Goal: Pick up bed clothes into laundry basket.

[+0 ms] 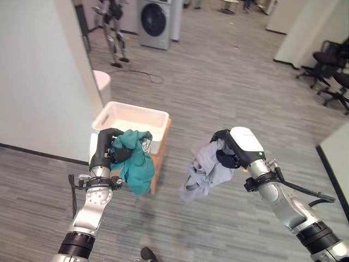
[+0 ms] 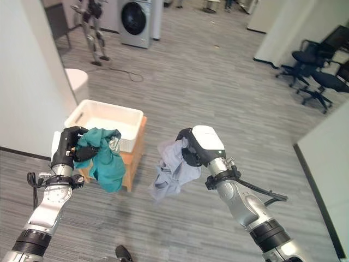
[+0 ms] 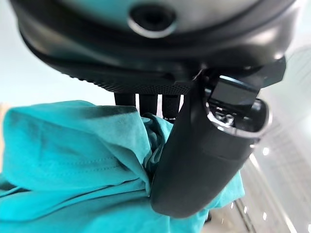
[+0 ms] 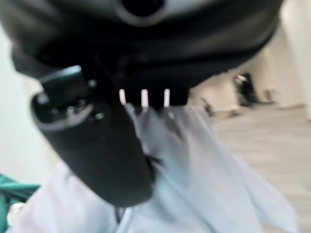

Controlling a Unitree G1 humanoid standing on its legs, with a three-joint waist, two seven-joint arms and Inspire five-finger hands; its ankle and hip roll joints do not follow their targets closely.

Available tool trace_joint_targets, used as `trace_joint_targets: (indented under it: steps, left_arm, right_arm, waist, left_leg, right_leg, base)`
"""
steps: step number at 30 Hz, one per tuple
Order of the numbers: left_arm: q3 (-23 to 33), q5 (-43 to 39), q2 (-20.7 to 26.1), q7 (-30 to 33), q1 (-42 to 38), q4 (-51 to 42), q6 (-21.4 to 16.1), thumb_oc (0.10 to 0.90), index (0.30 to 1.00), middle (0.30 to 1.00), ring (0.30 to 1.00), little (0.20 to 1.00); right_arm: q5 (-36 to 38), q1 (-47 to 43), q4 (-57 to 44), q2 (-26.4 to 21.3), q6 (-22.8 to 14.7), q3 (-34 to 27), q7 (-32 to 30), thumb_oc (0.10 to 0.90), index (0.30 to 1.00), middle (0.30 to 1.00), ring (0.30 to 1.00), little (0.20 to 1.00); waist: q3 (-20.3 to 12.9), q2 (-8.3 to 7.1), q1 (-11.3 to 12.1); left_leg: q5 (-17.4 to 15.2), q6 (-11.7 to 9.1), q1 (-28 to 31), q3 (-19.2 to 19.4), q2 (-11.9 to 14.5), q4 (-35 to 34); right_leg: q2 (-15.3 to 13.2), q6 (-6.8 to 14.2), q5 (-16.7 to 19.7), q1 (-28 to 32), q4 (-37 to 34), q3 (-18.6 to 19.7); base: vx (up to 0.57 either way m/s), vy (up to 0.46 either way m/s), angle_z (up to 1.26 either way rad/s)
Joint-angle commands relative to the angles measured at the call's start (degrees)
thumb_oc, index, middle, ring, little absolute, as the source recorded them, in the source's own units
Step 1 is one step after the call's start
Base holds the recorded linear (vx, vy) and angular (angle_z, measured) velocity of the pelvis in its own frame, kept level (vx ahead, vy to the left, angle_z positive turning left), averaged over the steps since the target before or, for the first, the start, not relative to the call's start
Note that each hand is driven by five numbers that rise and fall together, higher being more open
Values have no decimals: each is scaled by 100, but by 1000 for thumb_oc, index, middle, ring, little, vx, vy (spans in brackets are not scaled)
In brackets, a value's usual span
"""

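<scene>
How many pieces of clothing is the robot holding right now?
2: a teal garment gripped in the left hand beside the white basket, and a pale grey garment in the right hand.

We see our left hand (image 3: 204, 160) from very close, its dark thumb pressed across a bunched teal garment (image 3: 73, 165). The fingers (image 3: 148, 103) curl into the cloth's folds behind it, against a pale, blurred background.

The white laundry basket (image 1: 132, 118) stands open-topped; a white wall (image 1: 38, 76) stands close left, bare floor (image 1: 218, 82) lies right.
</scene>
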Motion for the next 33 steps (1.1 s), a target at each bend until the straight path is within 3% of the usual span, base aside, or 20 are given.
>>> trace_joint_targets:
  steps: [1, 2, 4, 7, 11, 13, 16, 19, 24, 30, 33]
  left_arm:
    - [85, -185, 471, 247, -752, -971, -888, 400, 300, 300, 300, 300]
    - [101, -230, 466, 234, -758, -1049, -932, 400, 300, 300, 300, 300]
    - [121, -338, 476, 216, -776, -1127, -1011, 400, 300, 300, 300, 300]
    - [103, -363, 525, 128, -774, -1093, -1018, 400, 300, 300, 300, 300]
    - [20, -450, 742, 73, -863, -489, -939, 400, 300, 300, 300, 300]
    - [3, -492, 792, 86, -887, -350, -933, 400, 300, 300, 300, 300]
    - [-33, -493, 943, 65, -996, 40, -921, 400, 300, 300, 300, 300]
    - [-95, -562, 1003, 32, -1055, 466, -900, 400, 300, 300, 300, 300]
    - [56, -649, 1034, -51, -708, 779, -907, 400, 300, 300, 300, 300]
    - [216, -777, 933, -69, -303, 927, -916, 400, 300, 300, 300, 300]
    - [213, -838, 893, -64, -325, 888, -896, 400, 300, 300, 300, 300]
  right_arm:
    - [-61, -1676, -42, -145, -91, -848, -658, 400, 300, 300, 300, 300]
    - [-68, -1799, -33, -151, -70, -844, -688, 400, 300, 300, 300, 300]
    - [-70, -1987, -6, -173, -30, -798, -715, 400, 300, 300, 300, 300]
    - [-143, -2090, 157, -192, 79, -763, -733, 400, 300, 300, 300, 300]
    - [-212, -2184, 592, -381, 289, -691, -765, 400, 300, 300, 300, 300]
    - [-199, -2295, 724, -443, 321, -641, -781, 400, 300, 300, 300, 300]
    - [-80, -2823, 1113, -716, 405, -422, -786, 400, 300, 300, 300, 300]
    - [-44, -3456, 1551, -1069, 433, -31, -777, 400, 300, 300, 300, 300]
    - [93, -4301, 2189, -1437, 435, 457, -743, 400, 300, 300, 300, 300]
    - [245, -5087, 2595, -1396, 407, 941, -774, 400, 300, 300, 300, 300]
    - [206, -5093, 2670, -1450, 391, 958, -806, 400, 300, 300, 300, 300]
  waist:
    - [-332, 108, 187]
    - [-322, 157, 187]
    - [-342, 159, 249]
    - [-365, 89, 241]
    - [-375, 8, 265]
    - [-371, -12, 287]
    - [-396, -191, 364]
    - [-448, -307, 430]
    - [-567, -212, 434]
    - [-587, -75, 421]
    - [-401, -72, 413]
  left_leg:
    - [-221, -500, 482, 102, 297, -584]
    - [-228, -560, 474, -121, 340, -584]
    - [-267, -636, 430, -385, 390, -584]
    - [-262, -728, 360, -790, 427, -584]
    - [-331, -904, 388, -1530, 491, -584]
    - [-353, -952, 429, -1661, 528, -584]
    - [-364, -1060, 542, -1760, 540, -584]
    - [-306, -1192, 551, -1826, 666, -584]
    - [-178, -1413, 576, -1822, 921, -584]
    - [-1, -1627, 593, -1854, 1172, -584]
    - [450, -1674, 470, -1676, 1328, -437]
  right_leg:
    - [-219, 37, 174, -736, -785, -73]
    - [-329, -188, -32, -816, -1108, -55]
    - [-510, -336, -164, -799, -1892, 87]
    - [-407, -266, 292, -715, -3419, 727]
    - [-441, -120, 893, -976, -4336, 1662]
    - [-492, -103, 970, -1036, -4414, 1644]
    - [-626, -39, 1097, -818, -4616, 1337]
    - [-571, -26, 1144, -638, -4693, 1188]
    - [-429, -119, 1017, -431, -4693, 866]
    - [-220, -274, 783, -267, -4693, 677]
    - [-192, -396, 631, -83, -4693, 368]
  base:
    - [222, -162, 66]
    - [266, -216, 75]
    - [179, -221, 77]
    - [195, -249, 115]
    - [212, -256, 131]
    - [161, -196, 98]
    - [150, -241, 74]
    - [107, -292, 46]
    - [111, -221, 13]
    - [90, -163, 7]
    - [19, -147, 15]
